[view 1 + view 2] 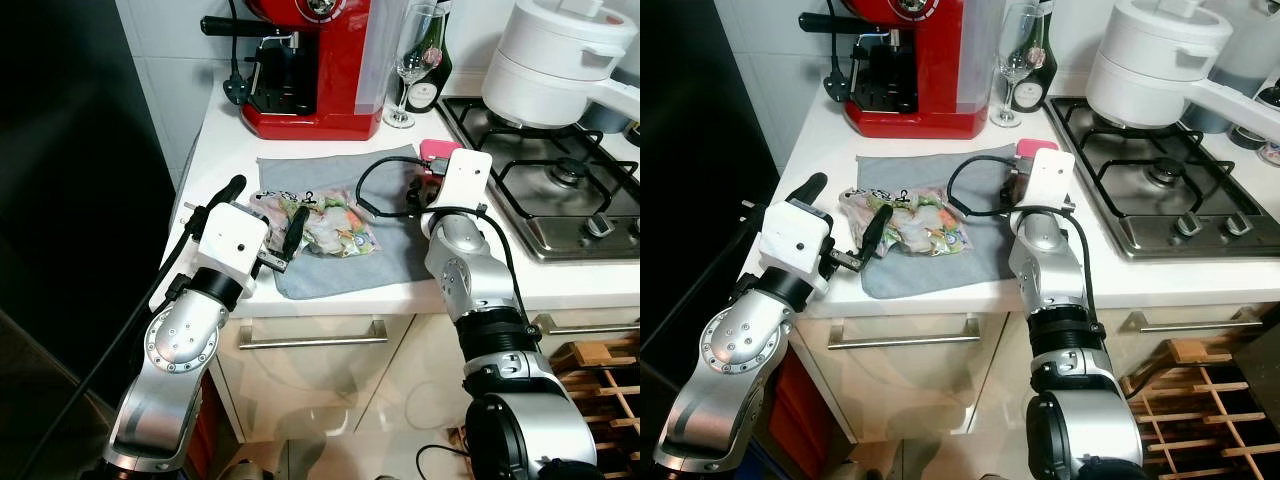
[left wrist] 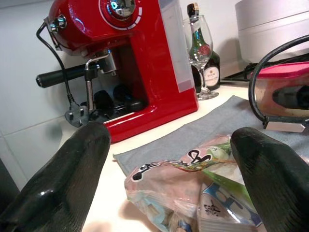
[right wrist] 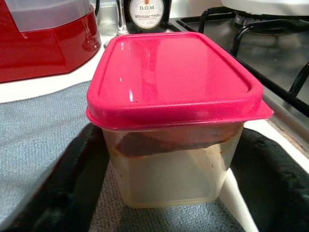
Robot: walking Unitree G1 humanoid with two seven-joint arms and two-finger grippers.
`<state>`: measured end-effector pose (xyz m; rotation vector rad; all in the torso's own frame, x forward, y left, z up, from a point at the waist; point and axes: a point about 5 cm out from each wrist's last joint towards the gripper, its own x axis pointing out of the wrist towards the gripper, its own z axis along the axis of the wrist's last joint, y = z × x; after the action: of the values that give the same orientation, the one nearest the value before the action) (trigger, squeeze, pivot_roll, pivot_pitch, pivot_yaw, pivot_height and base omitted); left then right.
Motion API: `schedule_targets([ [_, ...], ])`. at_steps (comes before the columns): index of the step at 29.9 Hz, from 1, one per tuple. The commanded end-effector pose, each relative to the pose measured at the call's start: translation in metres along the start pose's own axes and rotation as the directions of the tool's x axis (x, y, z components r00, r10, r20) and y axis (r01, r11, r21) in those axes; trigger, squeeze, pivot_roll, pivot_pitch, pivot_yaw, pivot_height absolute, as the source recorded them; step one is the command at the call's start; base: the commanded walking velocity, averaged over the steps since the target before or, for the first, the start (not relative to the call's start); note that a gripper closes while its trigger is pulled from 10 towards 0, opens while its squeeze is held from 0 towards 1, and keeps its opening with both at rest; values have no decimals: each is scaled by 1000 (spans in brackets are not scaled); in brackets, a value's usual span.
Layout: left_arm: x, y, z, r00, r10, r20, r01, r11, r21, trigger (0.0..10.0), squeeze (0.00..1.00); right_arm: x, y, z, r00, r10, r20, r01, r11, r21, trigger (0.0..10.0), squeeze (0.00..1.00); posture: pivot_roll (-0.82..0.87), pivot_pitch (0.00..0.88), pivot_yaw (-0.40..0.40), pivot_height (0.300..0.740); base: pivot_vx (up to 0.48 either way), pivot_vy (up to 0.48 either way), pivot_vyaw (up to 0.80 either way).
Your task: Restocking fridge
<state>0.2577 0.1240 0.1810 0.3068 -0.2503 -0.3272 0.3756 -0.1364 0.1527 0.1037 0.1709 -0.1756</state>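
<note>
Right claw [image 3: 164, 159] straddling clear pink-lidded tub [image 3: 174, 116], left claw [image 2: 169, 183] spread by veg bag [image 2: 193, 193].

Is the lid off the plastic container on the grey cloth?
No, the pink lid sits closed on the container, which stands on the grey cloth between the right gripper's open jaws.

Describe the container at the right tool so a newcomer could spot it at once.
On the white counter, left of the gas hob, lies a grey cloth. At its hob-side edge stands a clear tub between the right tool's open fingers, the only item with a pink lid.
</note>
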Motion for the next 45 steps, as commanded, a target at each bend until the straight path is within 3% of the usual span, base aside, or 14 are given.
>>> schedule_targets([
  [1,2,-1,-1,1000,-10,-3,10,1000,7,10000,0,3,0,5,1000,2,14,-3,1000,14,0,0,88,0,-49,740,0,0,0],
  [13,3,0,-2,1000,-5,-3,5,1000,13,10000,0,9,-4,5,1000,7,28,-8,999,31,0,0,90,0,-48,740,0,0,0],
  [18,5,2,-3,1000,-2,-1,2,1000,23,10000,0,9,-3,13,996,16,86,-20,999,37,0,0,91,0,-46,740,0,0,0],
  [19,9,6,-3,1000,10,1,-10,999,35,10000,0,5,-2,33,974,34,224,-31,999,-17,0,0,90,0,-42,740,0,0,0],
  [22,12,10,-5,1000,29,-7,-29,999,38,10000,0,0,-2,51,937,44,348,-25,998,-61,0,0,86,0,-37,740,0,0,0],
  [25,16,13,-6,999,51,-13,-51,999,19,10000,0,-13,-10,75,859,34,511,29,993,-114,0,0,80,0,-29,740,0,0,0],
  [26,16,13,-6,999,51,-13,-51,999,19,10000,0,-13,-10,75,859,34,511,29,993,-114,0,0,80,0,-29,740,0,0,0],
  [27,19,14,-6,998,62,-10,-62,998,9,10000,0,-22,-15,84,809,26,587,61,990,-129,0,0,69,0,-22,740,0,0,0],
  [29,21,15,-5,998,65,-6,-65,998,6,10000,0,-25,-17,87,790,21,613,77,988,-133,0,0,66,0,-20,740,0,0,0],
  [30,23,14,-3,998,69,8,-69,998,6,10000,0,-34,-22,92,746,5,666,111,985,-132,0,0,61,0,-17,740,0,0,0],
  [34,30,15,3,995,90,34,-91,996,16,10000,0,-54,-27,95,660,-5,751,181,972,-153,0,0,55,0,-16,740,0,0,0],
  [36,33,16,6,993,106,53,-107,994,12,10000,0,-60,-29,85,655,-4,756,209,962,-175,0,0,49,0,-12,740,0,0,0],
  [40,40,18,7,990,131,58,-131,991,6,10000,0,-59,-45,43,768,-103,633,236,963,-129,0,0,20,0,6,740,0,0,0],
  [45,43,17,8,990,128,65,-129,992,3,10000,0,-62,-52,30,794,-130,593,248,961,-121,0,0,9,0,12,740,0,0,0],
])
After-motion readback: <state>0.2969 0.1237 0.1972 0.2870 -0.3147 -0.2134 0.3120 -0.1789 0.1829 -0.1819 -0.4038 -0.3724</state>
